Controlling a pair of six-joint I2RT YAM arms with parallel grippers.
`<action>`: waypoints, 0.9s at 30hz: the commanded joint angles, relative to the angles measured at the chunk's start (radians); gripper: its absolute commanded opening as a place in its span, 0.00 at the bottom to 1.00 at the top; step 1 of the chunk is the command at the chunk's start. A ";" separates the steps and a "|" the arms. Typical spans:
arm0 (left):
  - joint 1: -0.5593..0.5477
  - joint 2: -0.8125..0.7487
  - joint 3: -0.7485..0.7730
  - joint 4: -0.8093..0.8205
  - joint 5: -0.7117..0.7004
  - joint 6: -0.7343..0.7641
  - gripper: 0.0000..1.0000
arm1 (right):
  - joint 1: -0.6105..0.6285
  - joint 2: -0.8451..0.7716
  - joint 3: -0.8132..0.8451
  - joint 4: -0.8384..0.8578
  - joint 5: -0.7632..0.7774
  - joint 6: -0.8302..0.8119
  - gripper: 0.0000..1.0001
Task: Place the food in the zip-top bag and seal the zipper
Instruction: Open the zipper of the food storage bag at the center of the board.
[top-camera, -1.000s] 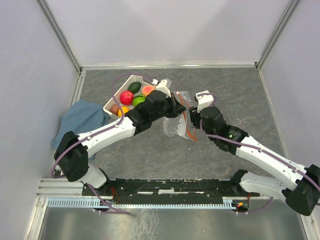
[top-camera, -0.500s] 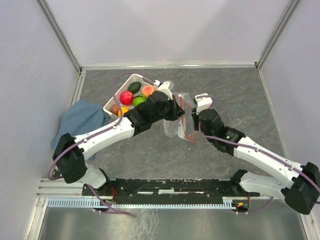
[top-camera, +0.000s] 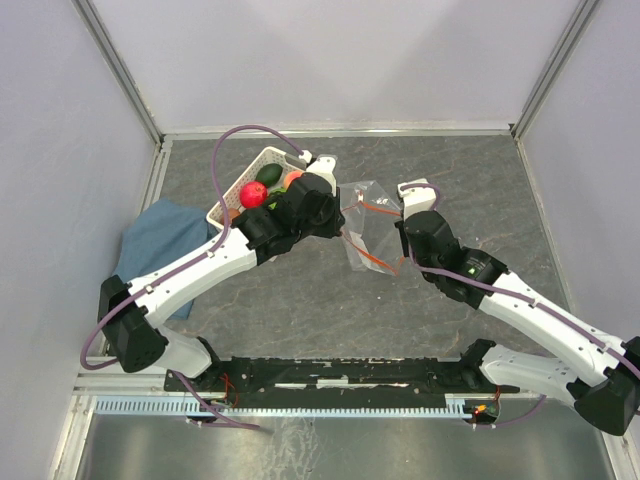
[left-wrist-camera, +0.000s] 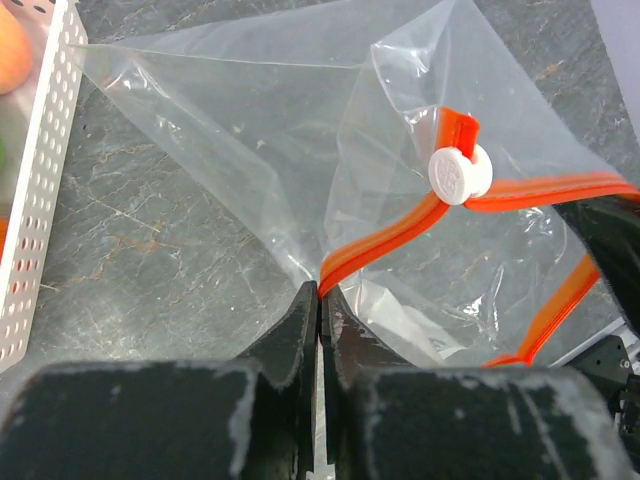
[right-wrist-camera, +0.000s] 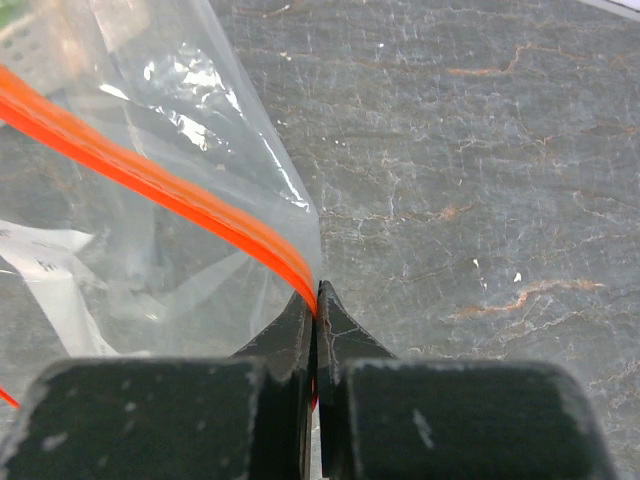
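A grey, marble-veined table (top-camera: 480, 170) fills the middle of the top view. A white basket (top-camera: 230, 186) with perforated walls sits on its far left part, turned at an angle to the table's edges. Just beside the basket's near corner lies a crumpled blue cloth (top-camera: 160, 240), reaching the table's left edge; whether the two touch is unclear. Pale walls (top-camera: 340, 60) enclose three sides, with metal posts (top-camera: 120, 70) rising at the back corners. A ribbed metal rail (top-camera: 130, 405) runs along the near edge. In the left wrist view the basket's wall stands at the left edge, on the veined table.
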 joint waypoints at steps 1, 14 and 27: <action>-0.004 -0.049 -0.004 0.029 0.009 0.020 0.13 | 0.001 0.008 0.087 -0.038 -0.014 -0.004 0.02; -0.016 -0.093 -0.251 0.486 0.145 -0.264 0.65 | 0.030 0.086 0.107 0.031 -0.020 0.141 0.02; -0.100 -0.015 -0.270 0.529 -0.035 -0.313 0.54 | 0.077 0.071 0.066 0.083 0.026 0.176 0.02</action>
